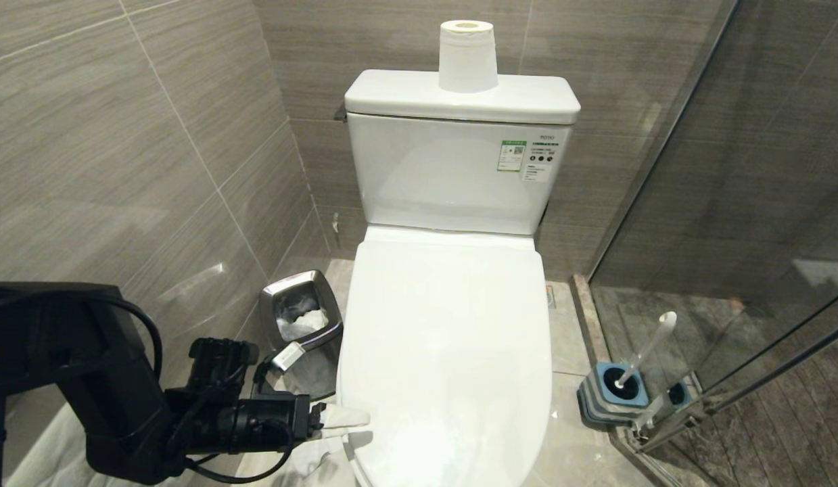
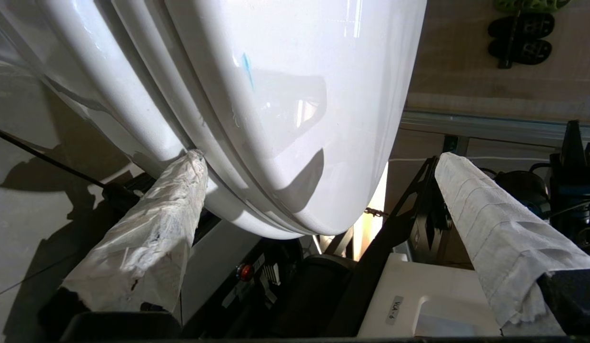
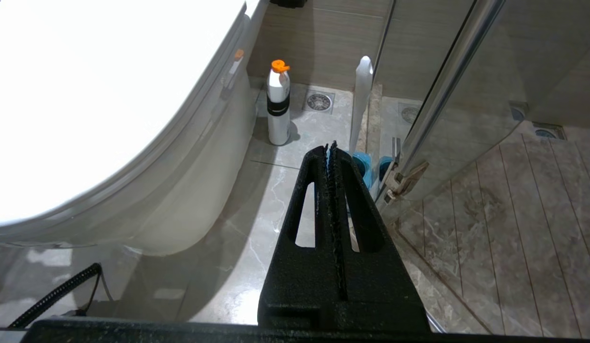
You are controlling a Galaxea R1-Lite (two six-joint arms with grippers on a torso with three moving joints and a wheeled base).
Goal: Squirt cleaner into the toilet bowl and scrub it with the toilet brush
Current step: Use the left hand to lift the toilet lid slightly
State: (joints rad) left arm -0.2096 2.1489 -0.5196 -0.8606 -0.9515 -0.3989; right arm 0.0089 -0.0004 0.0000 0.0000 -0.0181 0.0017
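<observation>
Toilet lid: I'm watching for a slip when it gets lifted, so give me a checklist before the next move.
1. Lid closed, must come up first: ok.
2. Left gripper at the lid's front-left edge, open: ok.
3. One wrapped finger tucked at the seam under the lid; touching: cannot tell.
4. Paper roll on the tank behind the lid: not ok, may get knocked.
5. Brush upright in its holder: ok.
6. Right gripper shut, away from the toilet: ok.
</observation>
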